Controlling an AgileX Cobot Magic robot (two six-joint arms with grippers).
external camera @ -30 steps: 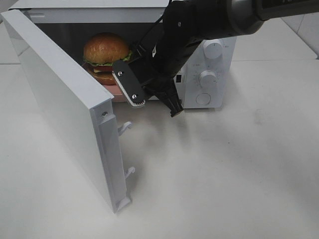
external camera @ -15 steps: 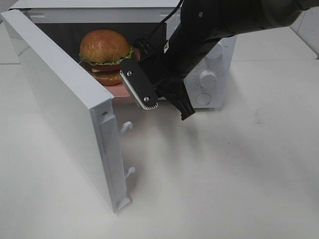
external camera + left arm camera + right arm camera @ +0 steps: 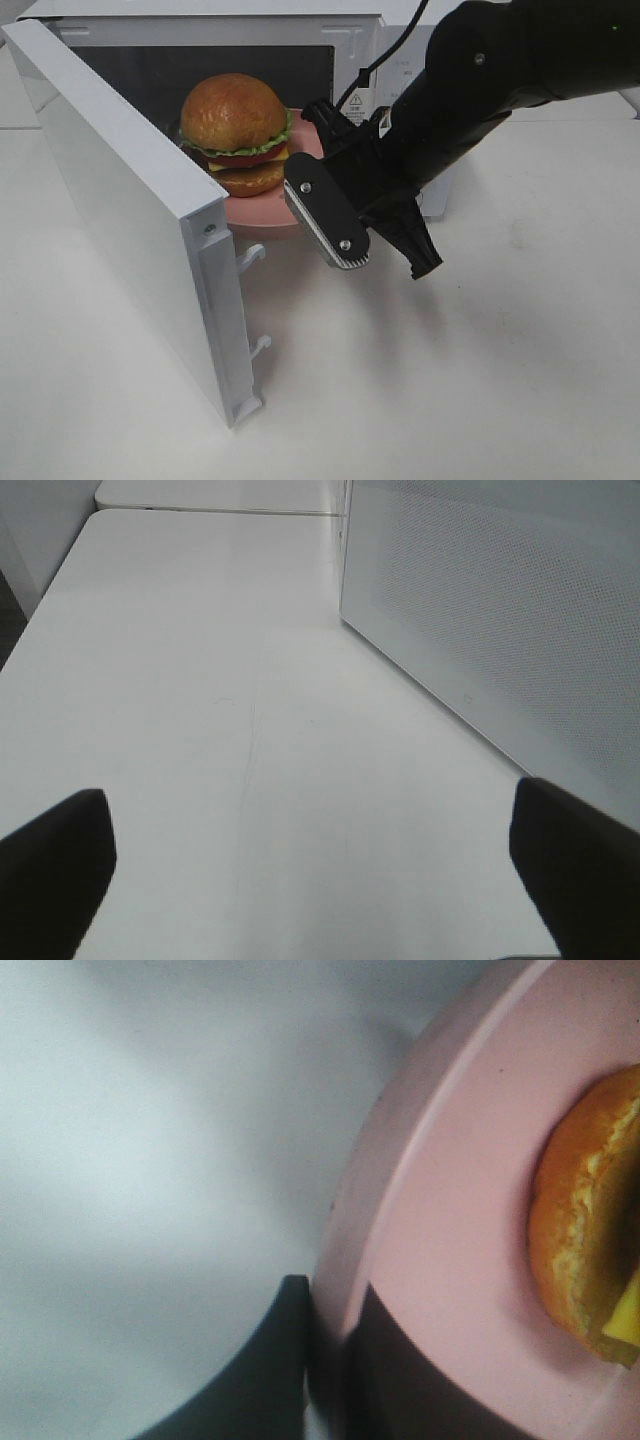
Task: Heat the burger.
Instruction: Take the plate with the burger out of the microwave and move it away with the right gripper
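The burger (image 3: 235, 125), with a brown bun, lettuce and tomato, sits on a round pink plate (image 3: 262, 212) at the mouth of the open white microwave (image 3: 200, 22). My right gripper (image 3: 318, 222) reaches in from the right and is shut on the plate's near rim. In the right wrist view, the right gripper's (image 3: 325, 1360) dark fingers pinch the edge of the plate (image 3: 470, 1210), and the burger's lower bun (image 3: 585, 1230) lies beyond them. My left gripper (image 3: 310, 880) is open over bare table. It is out of the exterior high view.
The microwave door (image 3: 120, 200) swings wide toward the front left, its latch hooks (image 3: 250, 258) sticking out. Its mesh-windowed outer face (image 3: 500, 610) stands close beside my left gripper. My right arm covers most of the control panel. White tabletop (image 3: 450, 380) spreads in front.
My right arm has drawn back toward the front right. The pink plate and burger came with it and slid outward in the microwave opening. The door has not moved.
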